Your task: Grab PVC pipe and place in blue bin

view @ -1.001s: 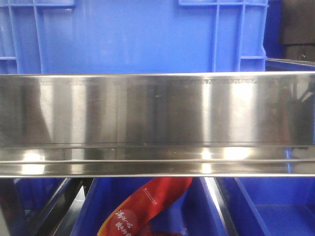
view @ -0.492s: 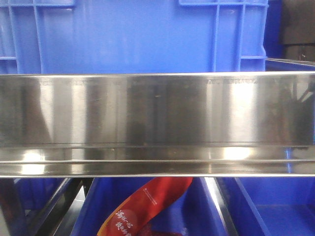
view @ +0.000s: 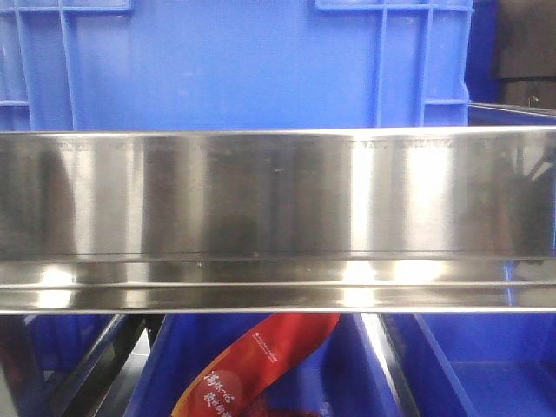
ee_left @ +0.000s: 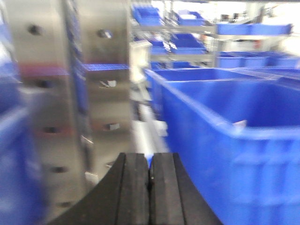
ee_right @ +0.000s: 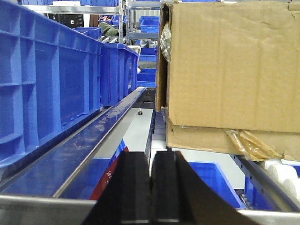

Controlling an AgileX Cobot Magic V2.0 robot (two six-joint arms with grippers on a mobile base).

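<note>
The PVC pipe is out of view in every frame. My left gripper (ee_left: pixel 150 161) is shut with its black pads pressed together and nothing between them. It hangs beside the near corner of a large blue bin (ee_left: pixel 225 140), which lies to its right, and this view is blurred. My right gripper (ee_right: pixel 151 161) is also shut and empty. It sits above a steel rail, between a row of blue bins (ee_right: pixel 47 79) on the left and a cardboard box (ee_right: pixel 229 70) on the right. The front view shows neither gripper, only a blue bin (view: pixel 243 65) on the shelf.
A wide steel shelf rail (view: pixel 278 217) crosses the front view, with a red printed package (view: pixel 252 365) in a blue bin below it. A perforated steel upright (ee_left: pixel 70 93) stands left of my left gripper. More shelves of blue bins fill the background.
Only the bright reflections on the steel rail have shifted slightly; the bin and the red package have not moved.
</note>
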